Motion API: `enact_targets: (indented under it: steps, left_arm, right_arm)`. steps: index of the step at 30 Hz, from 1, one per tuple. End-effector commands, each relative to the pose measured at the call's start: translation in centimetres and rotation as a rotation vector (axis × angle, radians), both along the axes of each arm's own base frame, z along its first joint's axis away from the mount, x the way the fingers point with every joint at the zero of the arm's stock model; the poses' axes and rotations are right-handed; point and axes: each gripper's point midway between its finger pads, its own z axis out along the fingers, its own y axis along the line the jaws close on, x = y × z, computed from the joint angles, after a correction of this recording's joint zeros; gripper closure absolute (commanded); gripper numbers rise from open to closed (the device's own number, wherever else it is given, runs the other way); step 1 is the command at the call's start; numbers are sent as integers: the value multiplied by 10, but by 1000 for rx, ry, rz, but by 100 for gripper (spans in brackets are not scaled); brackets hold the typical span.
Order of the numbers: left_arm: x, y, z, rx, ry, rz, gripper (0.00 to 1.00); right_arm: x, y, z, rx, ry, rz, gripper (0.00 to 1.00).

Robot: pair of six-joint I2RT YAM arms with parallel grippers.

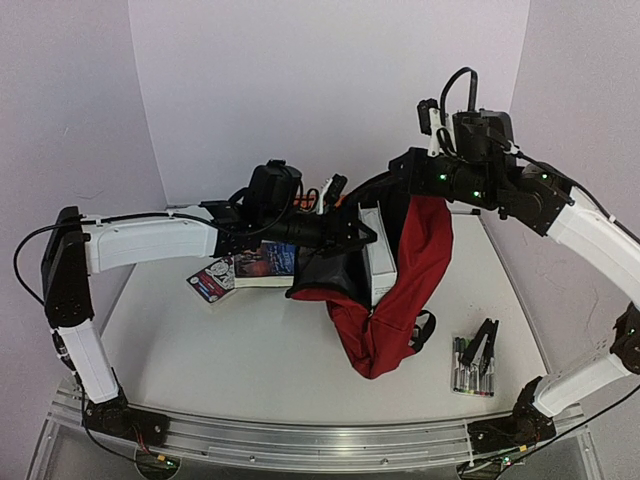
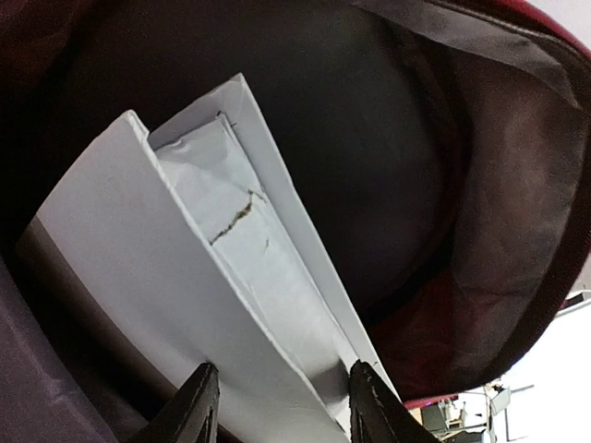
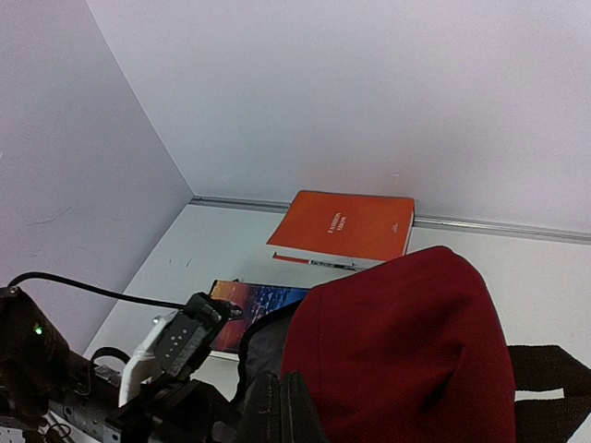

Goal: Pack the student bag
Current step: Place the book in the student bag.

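The right gripper (image 3: pixel 282 399) has its jaws clamped on the student bag (image 3: pixel 397 351). Inside the bag, the left gripper (image 2: pixel 283 383) straddles a white binder (image 2: pixel 231 249) between its jaws; whether it grips is unclear.

Orange book (image 3: pixel 343 228) flat at rear; dark-cover book (image 1: pixel 265 264) beside small booklet (image 1: pixel 211 281); marker pack (image 1: pixel 472 366), possibly clip (image 1: pixel 486 340) atop.

Left arm (image 1: pixel 150 240): white shells on long links, black joint blocks, black base (image 1: pixel 105 410). Right arm (image 1: pixel 590 235): same white-and-black build, small green lights (image 1: pixel 478 192) on the black wrist section. Thin black cable (image 1: pixel 16 262) loops off the left arm's outer joint. A thicker black cable (image 1: pixel 450 80) arcs over the right wrist. Left pincer (image 2: pixel 282 406): two matte black tapered fingers (image 2: pixel 196 406). Right pincer (image 3: pixel 282 411): black as well. White connector block (image 3: pixel 148 355) on the left wrist housing.
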Motion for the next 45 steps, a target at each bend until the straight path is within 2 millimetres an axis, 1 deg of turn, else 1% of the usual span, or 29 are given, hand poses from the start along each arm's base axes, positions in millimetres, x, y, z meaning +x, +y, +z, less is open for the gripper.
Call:
enact_targets:
  steps: [1,2,4,8,10,14,16,20,23,25,27,28,29,32,37,41,43,45]
  left_arm:
    - [32,-10,18,-30,-67,127,56]
    - [40,-9,13,-11,-71,165,56]
    - [47,-11,5,9,-66,192,56]
    - [59,-18,-12,40,-36,223,56]
    - [61,-24,-16,29,-37,218,56]
    - [56,-42,-16,-56,-28,136,55]
    - [53,-51,-19,-78,-19,99,51]
    - [47,-65,-27,-80,-11,59,41]
    - [43,-69,-34,-74,-4,37,35]
    - [40,-68,-32,-78,-15,25,32]
    - [35,-63,-25,-91,-46,7,28]
    - [32,-60,-15,-110,-71,-1,26]
    - [30,-57,-12,-115,-85,-6,23]
    - [24,-40,0,-113,-111,-6,16]
    - [21,5,13,-59,-126,53,6]
    - [12,39,24,-18,-164,73,1]
    - [13,54,27,-2,-172,97,0]
    - [21,72,26,17,-158,137,0]
  right_arm:
    - [-13,-3,36,80,-60,29,100]
    - [-14,-3,37,81,-60,31,100]
    - [-15,-3,38,84,-62,32,100]
    - [-18,-2,41,92,-65,46,100]
    - [-19,-2,41,98,-67,50,100]
    - [-17,-3,39,95,-67,36,100]
    - [-16,-4,37,92,-65,29,100]
    - [-14,-5,35,89,-63,20,100]
    - [-14,-5,35,87,-65,14,100]
    - [-14,-6,35,86,-66,11,100]
    - [-14,-7,35,84,-68,7,100]
    - [-13,-7,35,83,-68,5,100]
    - [-13,-8,35,83,-69,2,100]
    - [-14,-11,37,84,-74,-8,100]
    - [-16,-19,41,88,-85,-27,100]
    - [-16,-23,39,83,-87,-47,100]
    - [-15,-24,38,82,-86,-52,100]
    - [-15,-24,39,84,-86,-53,100]
